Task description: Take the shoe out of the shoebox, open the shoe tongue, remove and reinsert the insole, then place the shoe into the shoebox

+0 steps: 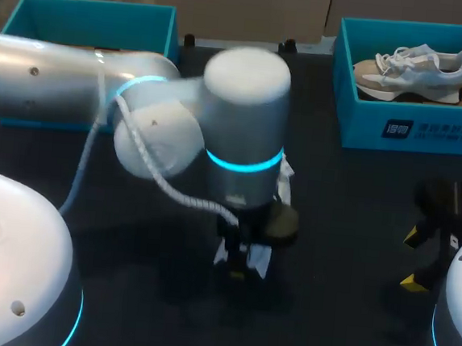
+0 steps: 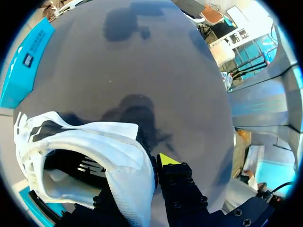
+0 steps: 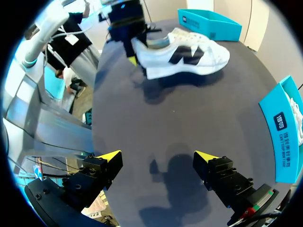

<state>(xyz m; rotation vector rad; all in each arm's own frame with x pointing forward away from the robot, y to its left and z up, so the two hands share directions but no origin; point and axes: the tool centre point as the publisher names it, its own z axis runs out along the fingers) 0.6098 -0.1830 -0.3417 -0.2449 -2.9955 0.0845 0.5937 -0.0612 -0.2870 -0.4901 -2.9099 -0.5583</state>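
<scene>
Nearest in, the right gripper (image 3: 158, 158) hangs above the dark table (image 3: 189, 118). Its fingers are spread wide with nothing between the yellow tips, and it is well apart from the action.

Over to the middle: the left arm (image 1: 77, 87) comes in from the left, right across the table. Its left gripper (image 1: 239, 264) points down, and it has the white sneaker (image 3: 189, 56)!

The left wrist view shows the grip. The heel wall (image 2: 135, 175) is pinched between the fingers. One yellow fingertip (image 2: 166, 160) is outside the shoe and the other finger is tucked down inside the opening. So the fingers stand narrow, clamped on the heel, and the toe points away from the gripper.

From the right wrist view the sneaker stretches out sideways from that gripper. It shows a dark logo on its flank and throws a shadow on the table just below. Whether the sole touches the table, I cannot tell. In the head view the arm covers nearly all of the shoe, and only white scraps show beside the gripper.

Farther back, at the table's far edge, sit two teal boxes, well apart from each other. The left shoebox (image 1: 90, 23) is partly behind the left arm, and what shows of its inside is bare. The right shoebox (image 1: 413, 128) holds a second sneaker (image 1: 414, 72), pale and laced, with its toe toward the other box.
</scene>
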